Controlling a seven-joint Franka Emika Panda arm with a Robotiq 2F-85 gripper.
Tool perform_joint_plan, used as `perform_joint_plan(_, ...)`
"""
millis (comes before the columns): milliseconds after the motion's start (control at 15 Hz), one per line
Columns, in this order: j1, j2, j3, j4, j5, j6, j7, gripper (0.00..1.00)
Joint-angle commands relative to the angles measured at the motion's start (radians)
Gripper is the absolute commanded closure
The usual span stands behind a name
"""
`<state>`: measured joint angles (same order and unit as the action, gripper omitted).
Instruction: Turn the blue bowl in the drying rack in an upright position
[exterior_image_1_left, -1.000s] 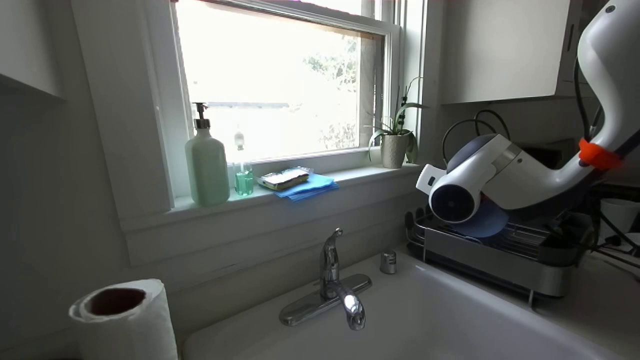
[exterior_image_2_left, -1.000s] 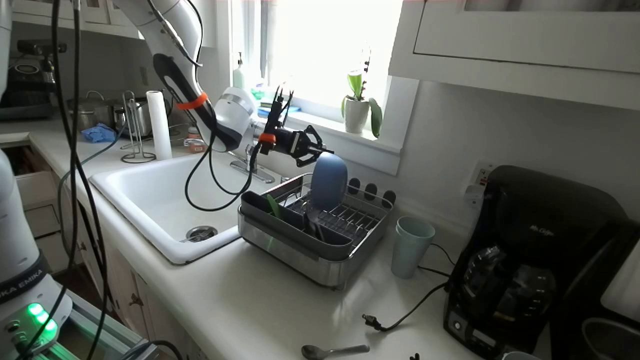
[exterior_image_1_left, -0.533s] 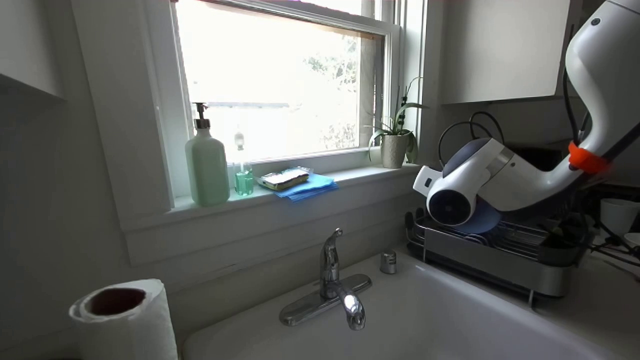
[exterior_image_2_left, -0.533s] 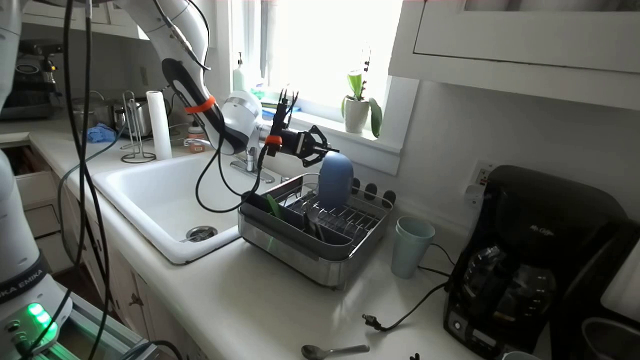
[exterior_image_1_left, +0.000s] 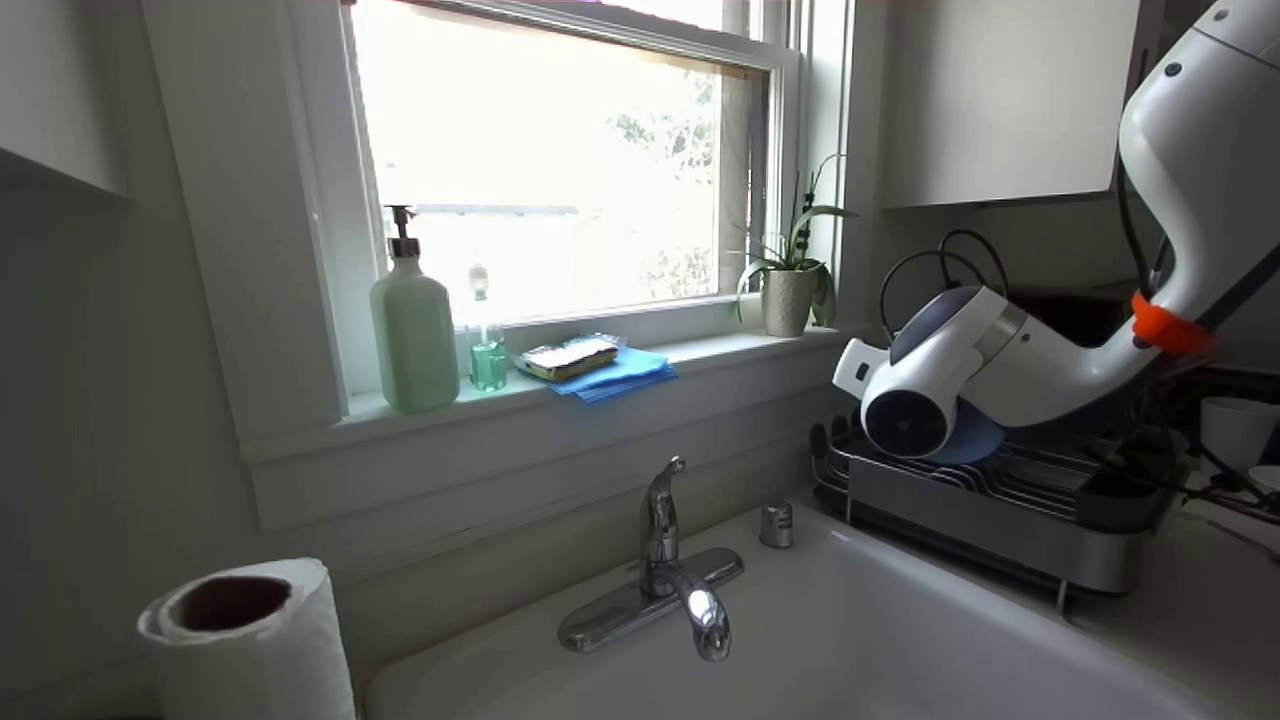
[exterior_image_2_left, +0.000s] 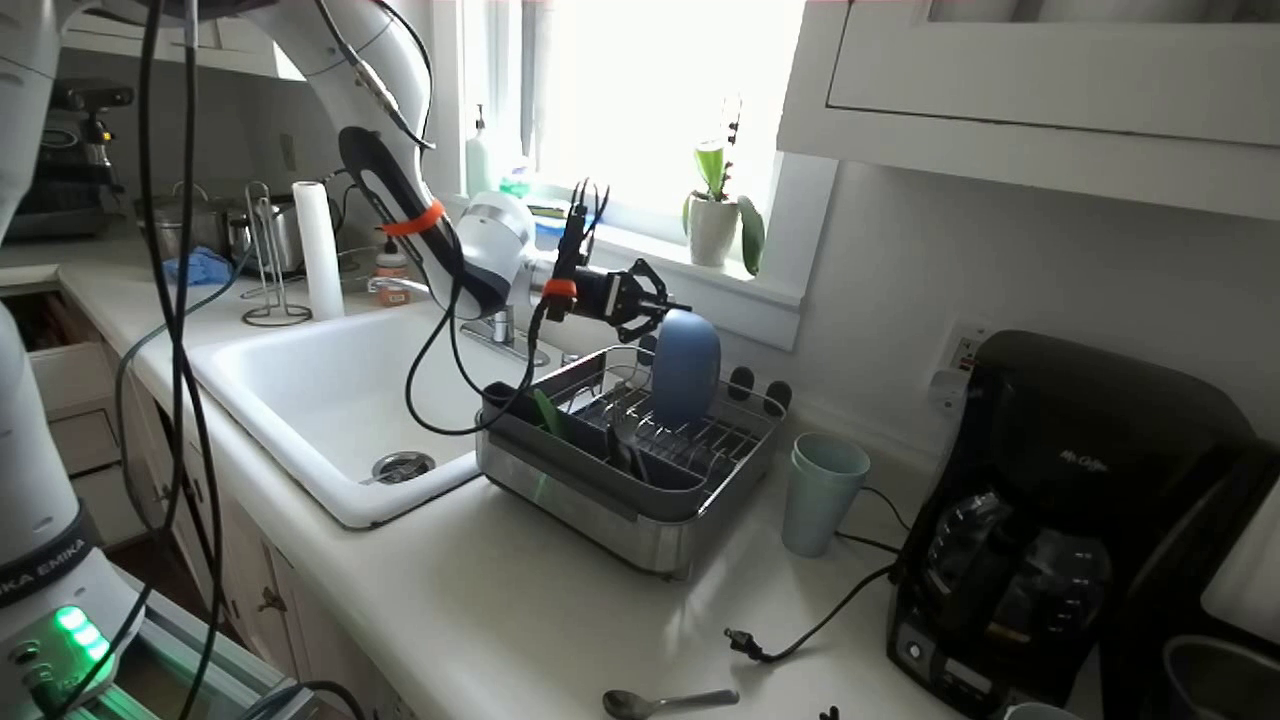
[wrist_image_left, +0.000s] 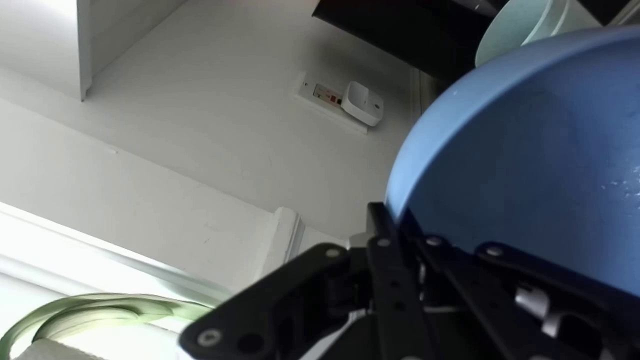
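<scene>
The blue bowl (exterior_image_2_left: 688, 368) is turned on its side, its wall nearly vertical, over the wire floor of the drying rack (exterior_image_2_left: 570, 508). My gripper (exterior_image_2_left: 678, 308) has its fingers pinched on the bowl's upper rim. In the wrist view the bowl (wrist_image_left: 530, 155) shows its hollow inside, with one finger of the gripper (wrist_image_left: 398, 220) on each side of the rim. Another exterior view shows only part of the bowl (exterior_image_1_left: 972, 436) behind the arm, above the rack (exterior_image_1_left: 960, 500); the gripper is hidden there. Whether the bowl's lower edge touches the wires I cannot tell.
A grey utensil holder (exterior_image_2_left: 600, 450) with several utensils lines the rack's near side. Pale cups (exterior_image_2_left: 822, 490) stand just right of the rack, then a black coffee maker (exterior_image_2_left: 1080, 500). The sink (exterior_image_2_left: 340, 420) and faucet (exterior_image_1_left: 665, 560) lie on the opposite side. A potted plant (exterior_image_2_left: 713, 230) sits on the windowsill.
Gripper and bowl have shifted together to the right in an exterior view, farther along the rack. The grip on the rim stays the same.
</scene>
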<state>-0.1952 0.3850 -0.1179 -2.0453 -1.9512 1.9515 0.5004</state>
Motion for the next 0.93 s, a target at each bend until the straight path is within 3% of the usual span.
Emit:
perform_joint_plan(0,-0.008,0.008,0.006,0.011,-0.006,0.003,0.004,0.99)
perform_joint_plan(733,0.013,0.015,0.027,-0.007,0.017,-0.03,-0.011,0.99)
perform_joint_plan(800,0.014,0.017,0.028,-0.007,0.018,-0.034,-0.01,0.93)
perform_joint_plan(867,0.016,0.019,0.029,-0.007,0.017,-0.038,-0.011,0.77)
